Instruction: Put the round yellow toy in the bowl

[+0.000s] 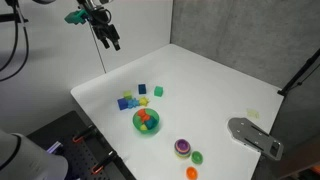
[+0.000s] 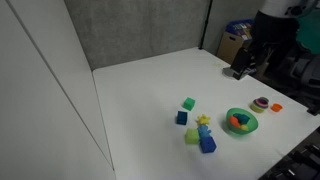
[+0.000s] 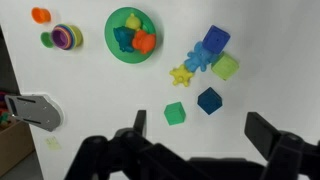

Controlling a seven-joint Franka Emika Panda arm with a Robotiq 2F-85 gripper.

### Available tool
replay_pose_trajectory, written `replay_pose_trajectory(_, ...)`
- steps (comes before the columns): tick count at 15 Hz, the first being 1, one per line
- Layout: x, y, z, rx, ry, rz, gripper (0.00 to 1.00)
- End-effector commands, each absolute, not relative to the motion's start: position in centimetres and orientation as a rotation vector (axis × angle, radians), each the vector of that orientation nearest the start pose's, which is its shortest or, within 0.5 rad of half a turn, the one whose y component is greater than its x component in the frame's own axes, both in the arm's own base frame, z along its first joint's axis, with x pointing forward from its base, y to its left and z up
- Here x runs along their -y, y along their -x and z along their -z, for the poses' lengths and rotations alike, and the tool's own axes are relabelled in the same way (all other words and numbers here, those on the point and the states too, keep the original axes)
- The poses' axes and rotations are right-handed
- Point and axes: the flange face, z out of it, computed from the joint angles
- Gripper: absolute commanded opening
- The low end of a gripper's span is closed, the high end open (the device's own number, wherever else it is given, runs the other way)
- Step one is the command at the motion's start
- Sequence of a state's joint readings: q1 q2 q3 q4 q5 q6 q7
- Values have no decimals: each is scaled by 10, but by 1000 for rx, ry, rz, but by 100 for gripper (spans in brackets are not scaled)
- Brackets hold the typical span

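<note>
The yellow toy (image 3: 181, 74), a small knobbly star-like piece, lies on the white table among loose blocks; it also shows in an exterior view (image 2: 204, 121). The bright-green bowl (image 3: 110, 35) stands apart from it and holds blue and orange toys; it shows in both exterior views (image 1: 146, 132) (image 2: 241, 131). My gripper (image 3: 200, 135) is open and empty, high above the table, and touches nothing. It shows in both exterior views (image 1: 108, 38) (image 2: 243, 68).
Around the yellow toy lie a blue block (image 3: 214, 40), a lime block (image 3: 226, 66), a dark blue cube (image 3: 209, 100) and a green cube (image 3: 176, 113). A purple round piece (image 3: 66, 36) and an orange piece (image 3: 40, 15) sit beyond the bowl. A grey metal part (image 3: 35, 110) lies at the table edge.
</note>
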State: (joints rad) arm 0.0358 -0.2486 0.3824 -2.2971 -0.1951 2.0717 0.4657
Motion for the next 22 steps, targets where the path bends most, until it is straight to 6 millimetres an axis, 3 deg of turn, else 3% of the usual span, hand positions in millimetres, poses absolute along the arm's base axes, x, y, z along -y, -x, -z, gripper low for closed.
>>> replay_pose_trajectory(1,-188,-435,-445,61,3373,191,100)
replay_pose_trajectory(13,-188,-436,-446,61,3373,192,100)
replay_pose_trajectory(18,-180,-451,-431,54,3347,152,100)
replay_pose_trajectory(22,-171,-470,-408,50,3311,134,100)
